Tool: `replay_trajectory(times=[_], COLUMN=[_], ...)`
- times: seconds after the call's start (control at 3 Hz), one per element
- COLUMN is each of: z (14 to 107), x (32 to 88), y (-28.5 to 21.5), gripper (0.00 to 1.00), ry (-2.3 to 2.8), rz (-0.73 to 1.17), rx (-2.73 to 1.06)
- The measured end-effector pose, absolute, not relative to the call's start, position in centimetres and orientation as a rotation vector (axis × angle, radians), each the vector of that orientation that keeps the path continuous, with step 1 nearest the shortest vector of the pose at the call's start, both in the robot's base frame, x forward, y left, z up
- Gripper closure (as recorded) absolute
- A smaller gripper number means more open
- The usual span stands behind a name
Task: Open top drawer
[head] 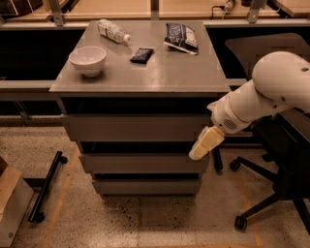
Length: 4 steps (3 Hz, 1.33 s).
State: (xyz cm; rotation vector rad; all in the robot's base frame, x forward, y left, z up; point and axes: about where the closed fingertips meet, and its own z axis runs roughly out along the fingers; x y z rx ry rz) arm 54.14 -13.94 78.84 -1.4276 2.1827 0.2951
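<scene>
A grey cabinet stands on a speckled floor (160, 223) marked with orange tape lines, and its flat grey tabletop (164, 75) carries four things: a white bowl (87, 60) upright near the tabletop's front left corner, a plastic bottle (113, 31) lying on its side at the tabletop's back left, a small dark packet (142, 54) near the tabletop's middle, and a dark snack bag (181, 37) lying flat at its back right. Directly below the tabletop's front edge, past a dark gap, sits the top drawer (131, 128), its plain grey front spanning the cabinet's width; two lower drawers (140, 163) step down beneath it. The cream-coloured tool (196, 154) hangs below the tabletop's front right corner, at the lower right end of the top drawer's front, tilted down to the left from a thick white arm (271, 89); whether it is open or closed cannot be told, nor whether it touches the front. Right of the tabletop stands a black office chair (281, 164); left of it, on the floor, lie a black wheeled bar (46, 186) and a cardboard box (9, 201); behind it run wooden benches (126, 8)
</scene>
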Motion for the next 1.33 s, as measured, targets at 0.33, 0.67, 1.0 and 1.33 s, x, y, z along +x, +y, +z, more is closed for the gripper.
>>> replay_trajectory(times=[0.33,0.67,1.0,1.33], z=[77.1,75.0,72.9,71.2], x=[56.5,59.4,62.2,65.3], y=[-13.7,-13.2,-12.3,-11.4], gripper=[0.00,0.00,0.00,0.00], ry=[2.145,2.110,2.070,2.035], rz=[0.357,0.430,0.498,0.555], rx=[-1.371,-1.325,-1.307,-1.294])
